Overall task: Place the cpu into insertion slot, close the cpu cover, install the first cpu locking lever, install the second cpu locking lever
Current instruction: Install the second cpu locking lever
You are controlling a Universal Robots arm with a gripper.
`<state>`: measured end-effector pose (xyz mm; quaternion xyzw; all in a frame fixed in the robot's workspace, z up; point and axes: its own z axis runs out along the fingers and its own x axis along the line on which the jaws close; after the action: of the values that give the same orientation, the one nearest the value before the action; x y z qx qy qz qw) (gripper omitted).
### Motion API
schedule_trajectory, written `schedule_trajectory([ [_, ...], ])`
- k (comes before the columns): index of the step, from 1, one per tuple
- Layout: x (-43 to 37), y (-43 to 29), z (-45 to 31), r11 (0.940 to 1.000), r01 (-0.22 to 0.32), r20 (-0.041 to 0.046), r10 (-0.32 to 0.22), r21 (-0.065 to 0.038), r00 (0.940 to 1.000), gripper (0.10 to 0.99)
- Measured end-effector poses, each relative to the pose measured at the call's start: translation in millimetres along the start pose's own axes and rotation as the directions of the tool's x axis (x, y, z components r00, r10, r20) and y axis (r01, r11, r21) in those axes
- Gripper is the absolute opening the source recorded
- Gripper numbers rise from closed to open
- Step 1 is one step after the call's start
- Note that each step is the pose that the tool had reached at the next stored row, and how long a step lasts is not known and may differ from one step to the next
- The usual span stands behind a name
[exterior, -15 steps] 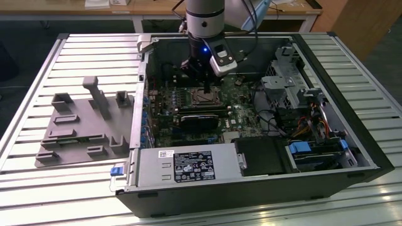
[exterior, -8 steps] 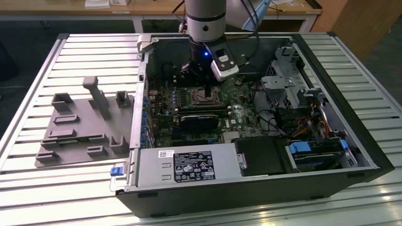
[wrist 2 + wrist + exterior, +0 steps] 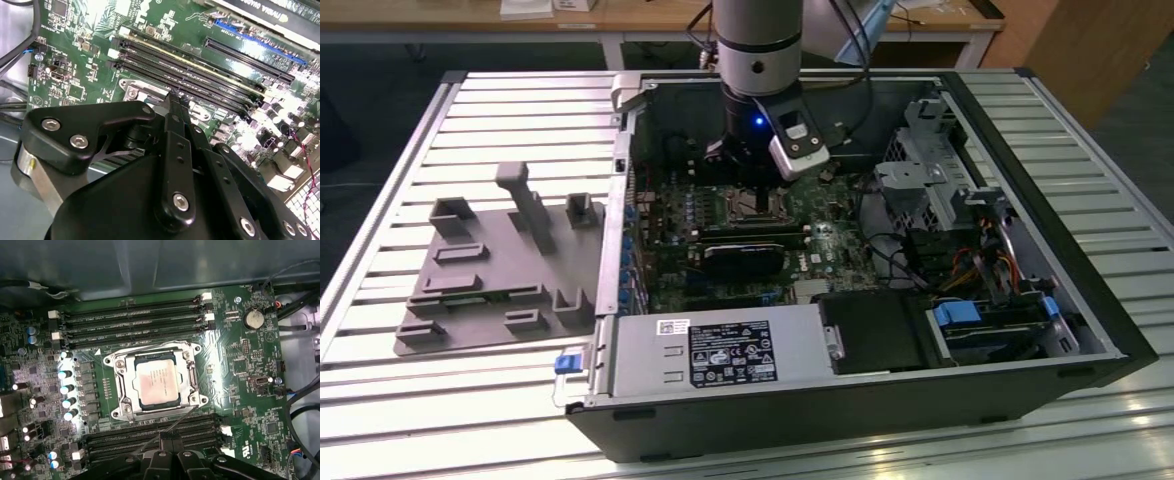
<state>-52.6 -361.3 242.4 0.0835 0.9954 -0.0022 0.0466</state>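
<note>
Nearest in the exterior view is the black wall of an open computer case point(image 3: 854, 420), which lies on its side on a slatted metal desk point(image 3: 454, 420). Just inside that wall sits a grey power supply point(image 3: 720, 355) with a label. On the desk toward the exterior view's left, beside the case, lies a grey moulded fixture point(image 3: 480, 290) with upright posts. Farther in, a dark graphics card point(image 3: 747, 258) crosses the green motherboard point(image 3: 674, 215). Beyond it the arm point(image 3: 758, 50) comes straight down into the case. Its end effector point(image 3: 740, 172) is low over the board, just above the socket area.

In the first wrist view the black end effector point(image 3: 170, 441) is closest, its fingertips pressed together over the nearer bank of memory slots point(image 3: 200, 427). A thin lever rod point(image 3: 180, 420) slants from the socket's corner toward those tips. Whether they pinch it cannot be told. Just past the rod is the insertion slot point(image 3: 111, 361) with its metal rim and corner screws. The cpu point(image 3: 157, 385) lies flat in it, silvery top facing up. The cpu cover point(image 3: 127, 387) is down around the chip, framing it through its window. Blue-topped capacitors point(image 3: 67, 390) stand beside the socket. A second bank of memory slots point(image 3: 135, 315) lies beyond it, with a round coin battery point(image 3: 255, 318) off to one side.

The second wrist view shows the end effector point(image 3: 172, 102) from behind, its linkage drawn in and its tips meeting just above the board.
</note>
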Motion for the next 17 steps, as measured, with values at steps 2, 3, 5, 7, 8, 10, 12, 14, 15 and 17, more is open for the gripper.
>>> schedule_trajectory([
  [2,-0.2,-2.1,0.7,0.9999,-0.001,-0.0023,0.001,-0.014,1.0000,0.102],
  [3,-0.3,-3.1,1.0,0.9997,-0.002,-0.0039,0.002,-0.023,1.0000,0.102],
  [5,-0.5,-5.4,1.4,0.9990,-0.004,-0.0077,0.004,-0.045,1.0000,0.102],
  [7,-0.5,-7.6,1.8,0.9981,-0.006,-0.0106,0.005,-0.062,0.9999,0.102],
  [8,-0.4,-8.7,2.0,0.9976,-0.007,-0.0117,0.006,-0.068,0.9999,0.102],
  [10,-0.1,-10.6,2.5,0.9969,-0.008,-0.0135,0.007,-0.078,0.9999,0.102],
  [12,0.6,-12.0,3.3,0.9960,-0.009,-0.0154,0.008,-0.089,0.9999,0.102],
  [14,1.0,-13.2,4.4,0.9950,-0.010,-0.0172,0.008,-0.099,0.9998,0.102],
  [15,1.4,-13.7,5.0,0.9946,-0.011,-0.0180,0.009,-0.104,0.9998,0.102],
  [17,2.4,-14.5,6.3,0.9937,-0.011,-0.0195,0.009,-0.112,0.9998,0.102],
])
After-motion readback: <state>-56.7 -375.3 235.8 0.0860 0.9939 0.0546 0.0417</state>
